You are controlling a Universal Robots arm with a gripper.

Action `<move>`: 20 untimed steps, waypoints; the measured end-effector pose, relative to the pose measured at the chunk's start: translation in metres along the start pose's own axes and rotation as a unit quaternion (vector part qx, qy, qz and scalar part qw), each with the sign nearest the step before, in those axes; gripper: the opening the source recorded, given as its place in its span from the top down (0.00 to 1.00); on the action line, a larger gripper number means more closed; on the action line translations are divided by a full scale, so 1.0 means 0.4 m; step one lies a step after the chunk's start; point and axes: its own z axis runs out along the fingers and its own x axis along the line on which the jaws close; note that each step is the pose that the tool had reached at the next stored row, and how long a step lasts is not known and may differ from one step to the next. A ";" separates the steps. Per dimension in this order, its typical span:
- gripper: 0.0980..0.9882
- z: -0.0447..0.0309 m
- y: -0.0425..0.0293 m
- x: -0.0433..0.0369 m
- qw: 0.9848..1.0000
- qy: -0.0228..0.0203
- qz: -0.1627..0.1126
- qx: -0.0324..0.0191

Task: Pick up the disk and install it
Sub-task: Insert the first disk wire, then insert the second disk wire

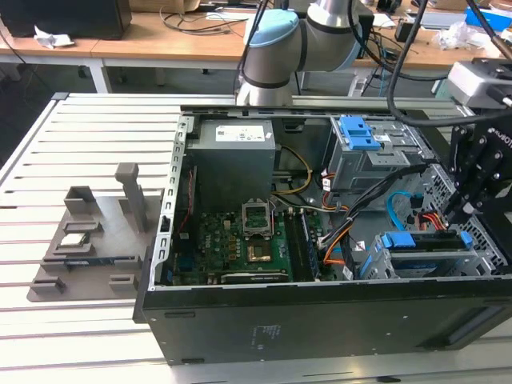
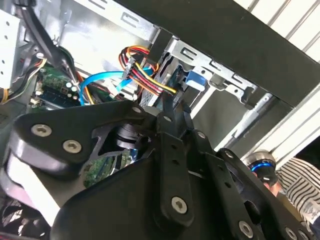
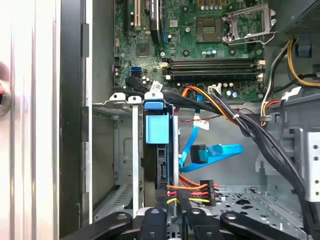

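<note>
My tool (image 1: pixel 462 214): black, poised at the drive cage (image 1: pixel 480 260) in the open computer case (image 1: pixel 320 320); fingers close together, grip on anything I cannot tell. Disk (image 3: pixel 157 130): seated upright in that cage, blue bracket showing. Motherboard (image 1: pixel 240 240): beyond it. Case rests on slatted desk (image 1: pixel 88 144).

Across the lower left of the exterior view we see a slatted aluminium tabletop (image 1: pixel 88 144). Along the upper edge we see a wooden desk (image 1: pixel 160 40) littered with cables (image 1: pixel 188 18) and crumpled paper (image 1: pixel 52 37).
</note>
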 end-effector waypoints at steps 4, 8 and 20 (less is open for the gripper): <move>0.99 -0.057 0.003 -0.003 1.000 0.000 0.000 0.000; 0.99 -0.065 0.003 -0.002 1.000 0.000 0.000 0.000; 0.77 -0.064 0.015 -0.021 1.000 0.000 0.000 0.000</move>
